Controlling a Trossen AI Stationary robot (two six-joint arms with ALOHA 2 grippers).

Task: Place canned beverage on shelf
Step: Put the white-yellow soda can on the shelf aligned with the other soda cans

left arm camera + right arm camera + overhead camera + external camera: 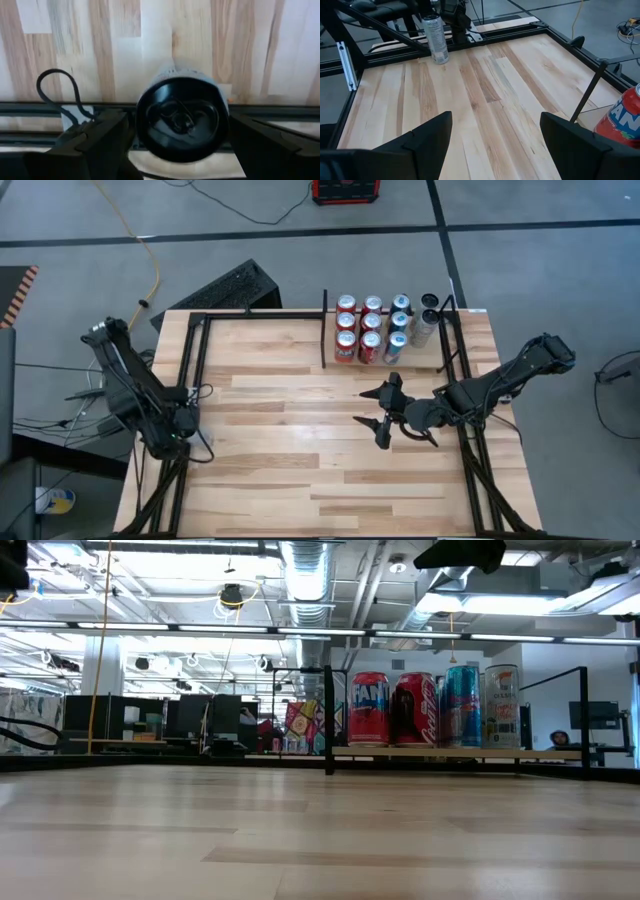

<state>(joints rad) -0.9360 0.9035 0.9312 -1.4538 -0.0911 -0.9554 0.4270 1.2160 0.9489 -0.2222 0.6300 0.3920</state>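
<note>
Left tool point(175, 150) at the tabletop's point(280, 430) left edge pinches a can point(181, 117) — keep it upright, carry it across to the shelf point(420, 365) — right tool point(385, 415), spread and empty, waits near it.

Left claw point(178, 430) at table's left edge, clamped on can; right claw point(385, 412) right of centre, fingers spread.

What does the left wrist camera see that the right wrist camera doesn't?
Only the left wrist view: the tall can's dark round end, close up, squeezed in the left gripper. Only the right wrist view: the open right gripper, a red can and the black divider bar. Both: that tall can and the wooden table.
</note>
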